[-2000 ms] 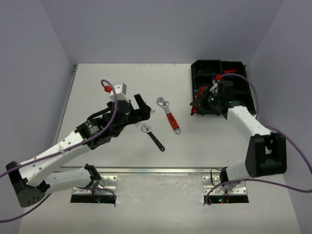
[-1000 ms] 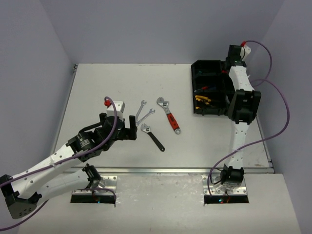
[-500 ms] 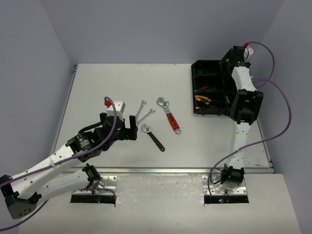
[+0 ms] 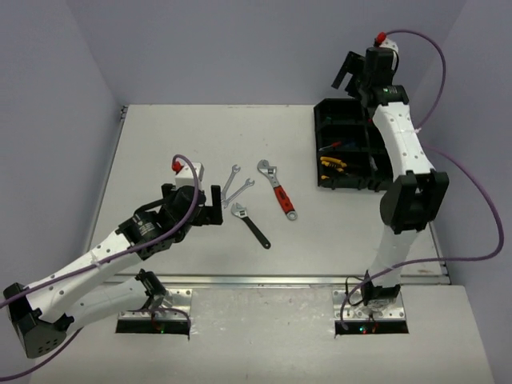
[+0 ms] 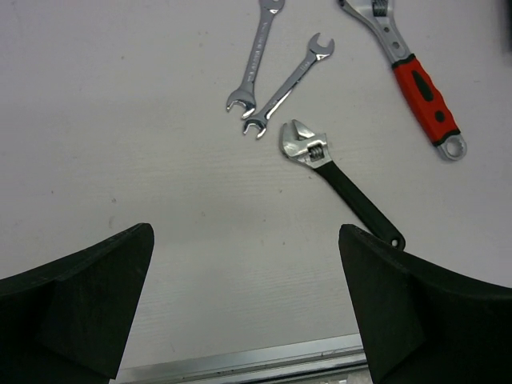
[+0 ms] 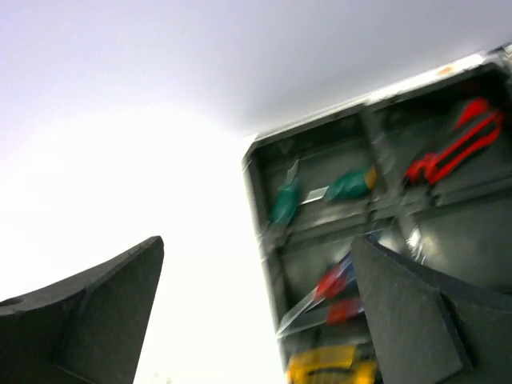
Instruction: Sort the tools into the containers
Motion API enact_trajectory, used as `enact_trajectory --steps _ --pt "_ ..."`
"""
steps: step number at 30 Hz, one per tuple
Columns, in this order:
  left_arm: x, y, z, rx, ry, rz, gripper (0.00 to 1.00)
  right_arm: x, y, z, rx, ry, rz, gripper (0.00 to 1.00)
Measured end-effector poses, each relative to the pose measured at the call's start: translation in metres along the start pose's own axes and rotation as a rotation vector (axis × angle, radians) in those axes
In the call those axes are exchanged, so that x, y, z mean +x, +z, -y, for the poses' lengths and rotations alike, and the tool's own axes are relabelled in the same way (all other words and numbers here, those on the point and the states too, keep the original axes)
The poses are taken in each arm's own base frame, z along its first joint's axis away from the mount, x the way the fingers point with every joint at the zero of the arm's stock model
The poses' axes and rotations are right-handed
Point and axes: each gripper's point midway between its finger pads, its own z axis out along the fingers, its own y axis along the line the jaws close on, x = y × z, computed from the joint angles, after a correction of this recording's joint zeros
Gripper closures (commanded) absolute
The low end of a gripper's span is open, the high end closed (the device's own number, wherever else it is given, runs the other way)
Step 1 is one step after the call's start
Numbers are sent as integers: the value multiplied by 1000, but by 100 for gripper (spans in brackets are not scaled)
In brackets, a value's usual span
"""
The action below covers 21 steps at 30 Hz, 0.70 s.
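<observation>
Four tools lie loose near the middle of the counter [image 4: 160, 136]. Two silver open-end wrenches [image 5: 254, 60] lie slanted side by side. A red-handled adjustable wrench [image 4: 278, 190] lies just to their right. A black-handled adjustable wrench [image 4: 250, 224] lies a little nearer the front edge, with its head close below the silver pair.

The black organiser tray [image 4: 318, 152] sits in the far right corner of the counter. Its compartments already hold several tools: yellow-handled pliers [image 4: 330, 162] on the side facing the middle of the counter, green-handled screwdrivers [image 6: 286, 200] in a far compartment, and a red-handled tool [image 6: 452, 148] that the blurred right wrist view does not let me name more closely.

The left gripper [image 4: 194, 210] hangs over the counter just left of the loose wrenches, towards the front edge. It points slantwise, more forward than down, its jaws are spread wide and there is nothing between them. In its wrist view, the tail of the black-handled wrench lies near its right finger [image 5: 400, 312].

The right gripper [image 4: 350, 76] is raised high above the far edge of the tray, with its jaws also wide apart and empty.
</observation>
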Motion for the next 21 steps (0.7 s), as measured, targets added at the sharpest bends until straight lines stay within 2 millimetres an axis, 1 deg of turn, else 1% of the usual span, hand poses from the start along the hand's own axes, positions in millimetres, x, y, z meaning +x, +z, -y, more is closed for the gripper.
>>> enact_trajectory --steps 2,3,4,5,6,8,10,12,14,15,16,17,18,20,21 --pt "1 7 -8 -41 -9 -13 0 5 -49 -30 -67 -39 -14 1" --pt "1 10 -12 -62 -12 -21 0 11 -73 -46 -115 -60 -10 1" --pt "2 13 -16 -81 -14 -29 0 23 -96 -58 -156 -84 -23 1" --pt "4 16 -20 -98 -16 -38 0 39 -117 -66 -192 -112 -46 1" --pt "5 18 -22 -111 -13 -47 0 62 -137 -71 -228 -137 -73 1" --pt "8 21 -24 -127 -8 -62 0 120 -170 -72 -282 -197 -174 1" --pt "9 21 -27 -138 -9 -65 0 183 -191 -72 -333 -266 -291 1" --pt "7 21 -30 -155 -23 -56 0 247 -203 -67 -352 -356 -433 1" --pt "4 21 -36 -178 -40 -42 0 302 -213 -57 -344 -451 -561 2" --pt "2 19 -38 -188 -49 -33 0 325 -219 -53 -342 -497 -616 4" --pt "1 18 -40 -192 -58 -24 0 344 -225 -50 -344 -534 -658 6" --pt "-2 16 -42 -194 -70 -12 0 358 -232 -49 -351 -566 -690 6" --pt "-4 14 -42 -191 -79 -1 0 370 -240 -50 -365 -596 -714 8" --pt "-8 10 -44 -188 -94 19 0 384 -253 -58 -399 -635 -732 11" --pt "-9 9 -44 -187 -97 25 0 389 -257 -64 -419 -654 -737 17"
